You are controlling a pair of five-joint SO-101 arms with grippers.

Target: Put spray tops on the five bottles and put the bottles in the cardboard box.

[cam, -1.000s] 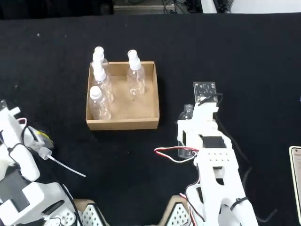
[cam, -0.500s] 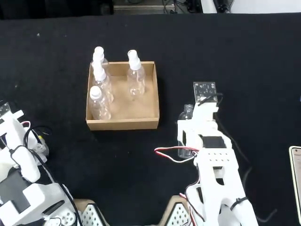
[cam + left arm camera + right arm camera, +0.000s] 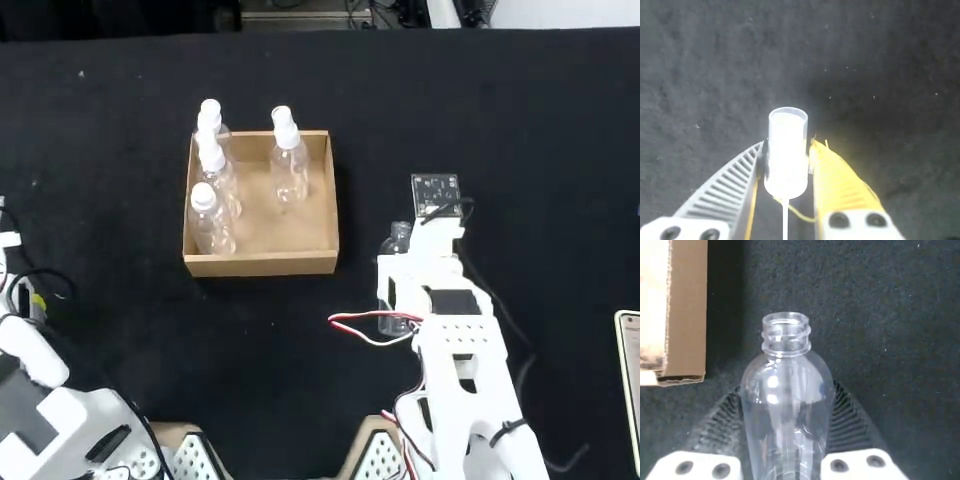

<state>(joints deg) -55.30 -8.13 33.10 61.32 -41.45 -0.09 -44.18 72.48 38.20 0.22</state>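
One clear uncapped plastic bottle (image 3: 787,410), likely light and crushable, sits clamped mid-body in the right gripper (image 3: 790,392); the left gripper (image 3: 786,157) pinches the small white spray top (image 3: 787,135); probably slippery.

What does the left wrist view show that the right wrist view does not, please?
The left wrist view, unlike the right, shows the white spray top with its thin tube, clamped in the left tool. The right wrist view, unlike the left, shows the uncapped clear bottle clamped in the right tool, and a corner of the cardboard box. Both show the black table.
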